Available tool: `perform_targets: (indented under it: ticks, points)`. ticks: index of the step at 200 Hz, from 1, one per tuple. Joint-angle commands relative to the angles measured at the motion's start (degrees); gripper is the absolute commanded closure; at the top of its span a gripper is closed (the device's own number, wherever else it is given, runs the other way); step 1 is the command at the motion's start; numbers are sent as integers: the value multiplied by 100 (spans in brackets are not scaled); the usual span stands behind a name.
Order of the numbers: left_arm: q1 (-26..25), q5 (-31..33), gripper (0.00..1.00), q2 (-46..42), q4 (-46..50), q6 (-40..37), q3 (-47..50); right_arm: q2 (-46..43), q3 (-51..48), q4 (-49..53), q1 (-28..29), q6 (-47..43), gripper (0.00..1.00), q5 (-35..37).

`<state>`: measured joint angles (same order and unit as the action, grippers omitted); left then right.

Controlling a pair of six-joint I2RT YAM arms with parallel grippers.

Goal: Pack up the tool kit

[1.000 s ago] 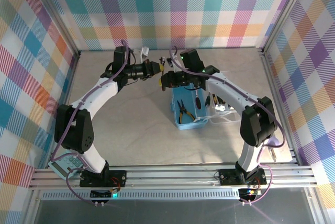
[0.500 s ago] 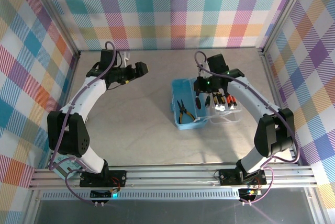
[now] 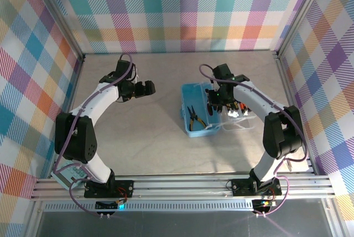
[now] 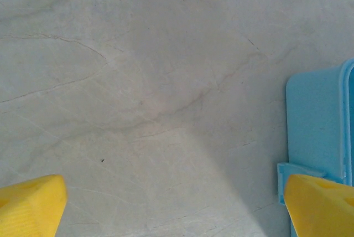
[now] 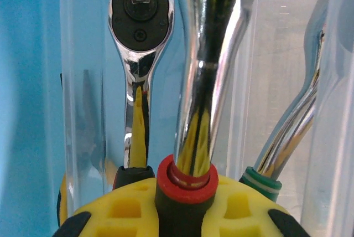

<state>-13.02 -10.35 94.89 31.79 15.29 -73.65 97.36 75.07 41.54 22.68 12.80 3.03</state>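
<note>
Left fingers (image 4: 30, 202): released, with the tips wide apart in the bottom corners of my wrist view, over bare desk (image 4: 138, 82).
Case (image 4: 318, 120): I see its blue corner at the right edge, just above the right-hand tip.
Right fingers (image 5: 124, 215): clenched on a red-collared ratchet wrench, whose shaft runs up the frame.
Another ratchet: upper left, just beside that shaft.
Pliers (image 3: 193, 117): lying in the case, in the lower part of it from overhead.

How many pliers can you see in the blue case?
1: the pliers lie in the near half of the blue case; the right arm above its far half may hide others.
</note>
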Motion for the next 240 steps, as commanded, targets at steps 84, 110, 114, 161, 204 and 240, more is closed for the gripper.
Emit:
perform_targets:
  ticks: [84,110,114,161,204,240]
  points:
    - [-122,-20,0,101,126,-132,-112,-194,514,302,94,-97,60,146]
    - [-171,-16,0,178,100,-131,-132,-464,682,496,192,-162,48,112]
    - [-186,-11,0,203,93,-131,-126,-544,688,502,193,-171,44,61]
    - [-732,120,0,787,91,-136,-418,-2250,185,383,-617,-93,1,-471]
    - [-1117,86,0,1321,65,-105,-783,-3693,-1191,469,-2338,965,1,-430]
    - [-1244,-15,0,1635,-18,-79,-975,-4654,-2452,362,-3013,2077,1,-435]
